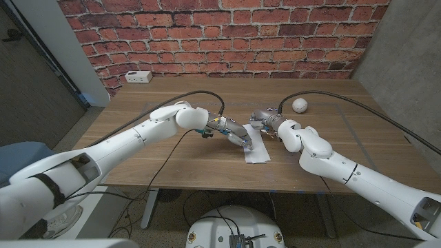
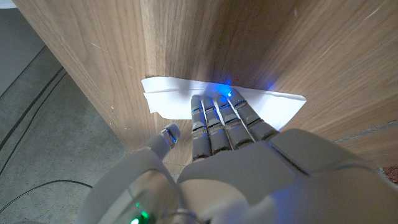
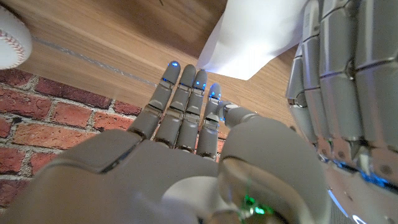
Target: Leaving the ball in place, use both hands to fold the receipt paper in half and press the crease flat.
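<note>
A white receipt paper (image 1: 258, 150) lies on the wooden table (image 1: 172, 155) near its middle, one short end toward the front edge. My left hand (image 1: 231, 131) reaches in from the left. Its straight fingers (image 2: 214, 118) press down on the paper (image 2: 273, 104), whose one end shows two layers. My right hand (image 1: 265, 119) is just behind the paper's far end, fingers (image 3: 183, 93) stretched out together with nothing in them, close to the paper (image 3: 249, 37). The left hand's fingers (image 3: 339, 74) also show beside it. A white baseball (image 1: 299, 105) sits behind my right hand, apart from the paper.
A small white box (image 1: 139, 76) stands at the table's back left by the brick wall. The baseball (image 3: 11, 38) lies near the wall side of my right hand. Bare wood lies on the left and right of the table.
</note>
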